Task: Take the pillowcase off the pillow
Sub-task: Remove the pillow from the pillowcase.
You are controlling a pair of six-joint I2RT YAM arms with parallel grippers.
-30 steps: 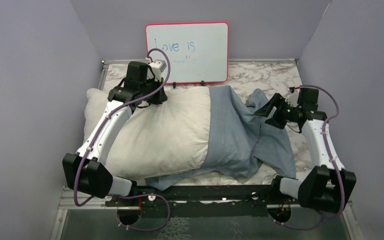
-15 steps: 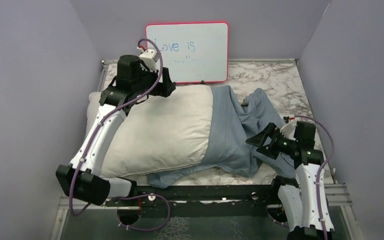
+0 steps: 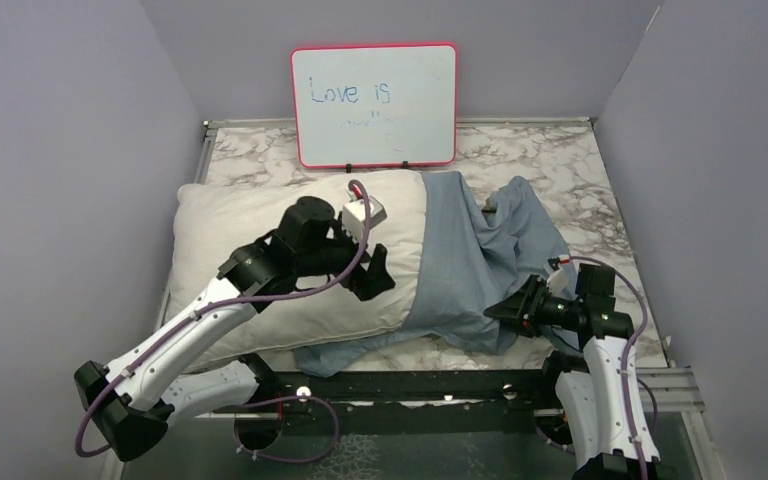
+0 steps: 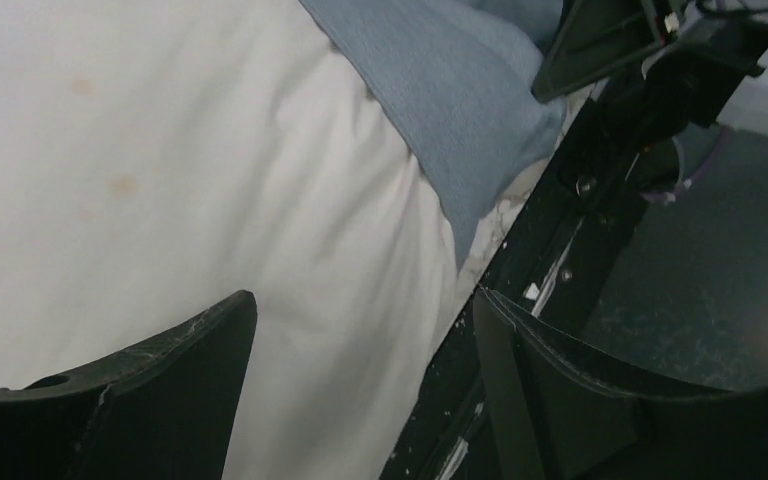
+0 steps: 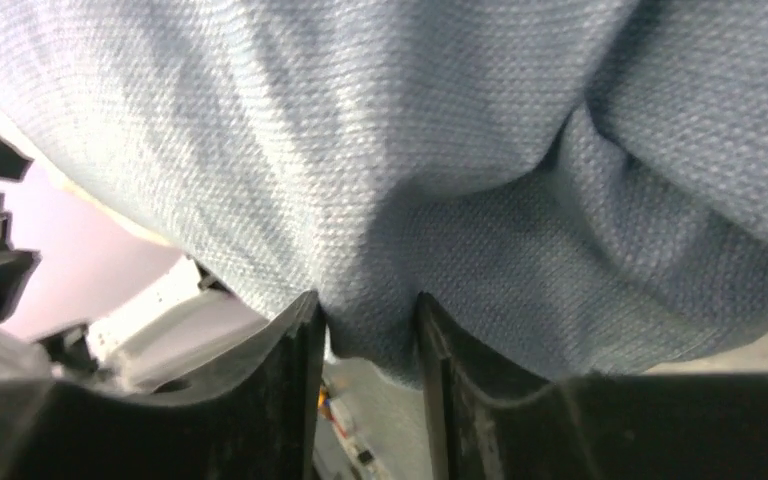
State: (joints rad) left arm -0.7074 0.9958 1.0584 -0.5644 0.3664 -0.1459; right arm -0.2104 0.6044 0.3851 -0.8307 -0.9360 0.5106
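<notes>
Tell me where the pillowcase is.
In the top view, the pillowcase lies right of centre, sheathing the right end of the pillow, its near edge pinched by the right gripper.

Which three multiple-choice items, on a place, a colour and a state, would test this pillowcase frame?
1. Where does the whiteboard stand?
A. upright behind the pillow
B. flat on the pillow
C. by the arm bases

2. What colour is the pillowcase face that shows?
A. red
B. blue-grey
C. black

3. What is the right gripper doing?
A. hanging open in the air
B. gripping the whiteboard
C. pinching a pillowcase fold

Answers:
1. A, it stands upright beyond the pillow.
2. B, the cloth over the pillow's right end is blue-grey.
3. C, the right wrist view shows cloth bunched between its jaws.
</notes>
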